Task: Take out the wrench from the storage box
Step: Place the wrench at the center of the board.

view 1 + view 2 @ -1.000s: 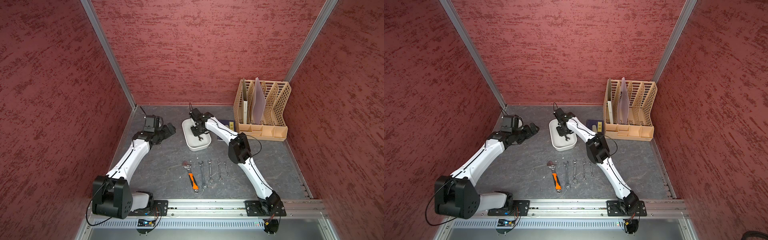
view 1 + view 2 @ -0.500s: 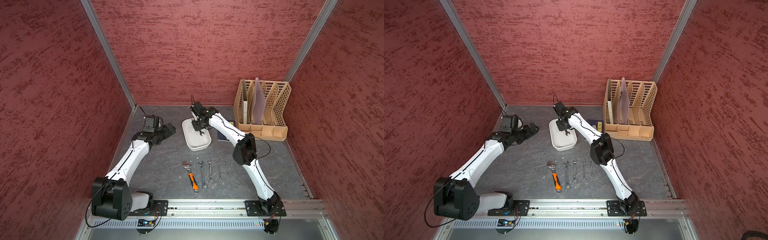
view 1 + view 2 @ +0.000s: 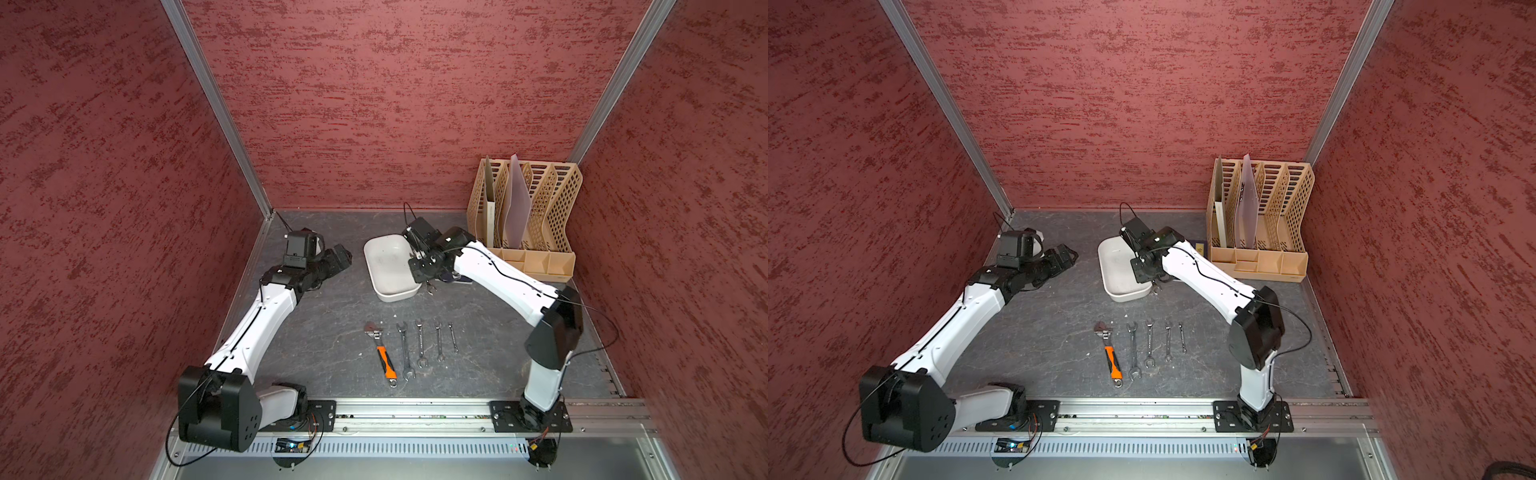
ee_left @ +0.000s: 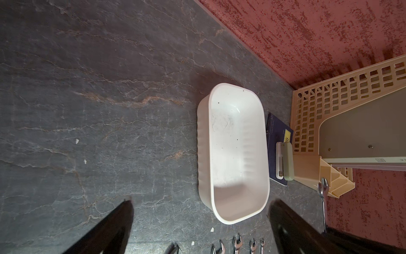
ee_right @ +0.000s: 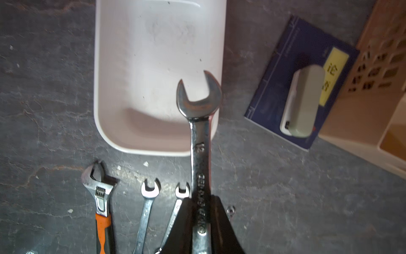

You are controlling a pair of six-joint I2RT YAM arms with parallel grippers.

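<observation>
The storage box [image 3: 386, 266] [image 3: 1121, 270] [image 4: 237, 154] [image 5: 153, 66] is a shallow white tray on the dark table, and nothing shows inside it. My right gripper [image 3: 428, 279] [image 3: 1152, 278] [image 5: 201, 199] is shut on the shaft of a steel open-end wrench [image 5: 200, 140] [image 3: 430, 286] [image 4: 322, 191]. It holds the wrench in the air over the tray's near right corner, open jaw end over the rim. My left gripper [image 3: 343, 255] [image 3: 1067, 253] [image 4: 201, 203] hovers open to the left of the tray, holding nothing.
An adjustable wrench with an orange handle [image 3: 380, 353] [image 5: 98, 193] and several open-end wrenches [image 3: 419, 345] lie in a row on the table nearer the front. A blue book with a pale case on it [image 5: 296, 88] lies right of the tray. A tan file rack [image 3: 528, 216] stands at the back right.
My right gripper has risen out of the tray with the wrench and shifted right and toward the front, to the tray's near right corner. The left arm has stayed put.
</observation>
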